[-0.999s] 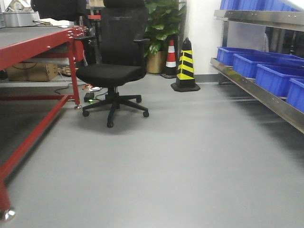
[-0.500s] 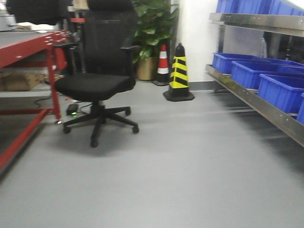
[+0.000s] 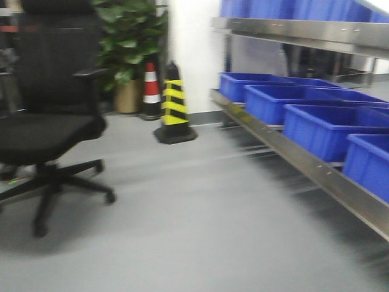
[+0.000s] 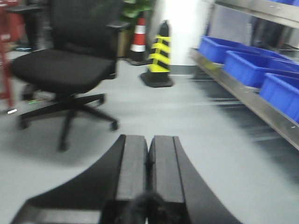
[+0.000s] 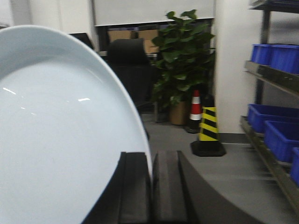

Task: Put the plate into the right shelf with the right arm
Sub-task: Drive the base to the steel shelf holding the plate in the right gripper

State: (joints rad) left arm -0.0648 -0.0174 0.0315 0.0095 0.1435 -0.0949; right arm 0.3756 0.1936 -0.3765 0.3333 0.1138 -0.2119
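The white plate (image 5: pixel 60 135) fills the left half of the right wrist view, held on edge. My right gripper (image 5: pixel 151 161) is shut on the plate's rim, one finger on each face. The right shelf (image 3: pixel 316 176), a shiny steel rack, runs along the right side of the front view and holds blue bins; the same shelf (image 5: pixel 268 161) shows at the right edge of the right wrist view. My left gripper (image 4: pixel 148 142) is shut with nothing between its fingers, above the grey floor. Neither arm appears in the front view.
A black office chair (image 3: pixel 45 134) stands at the left. A yellow-and-black cone (image 3: pixel 174 104) and a red-and-white cone (image 3: pixel 151 85) stand by a potted plant (image 3: pixel 127 42) at the back wall. Blue bins (image 3: pixel 328 125) line the rack's lower level.
The front view has swung to the right: the chair and cones slid left, the red table left the frame, and the steel rack with blue bins now looms larger.
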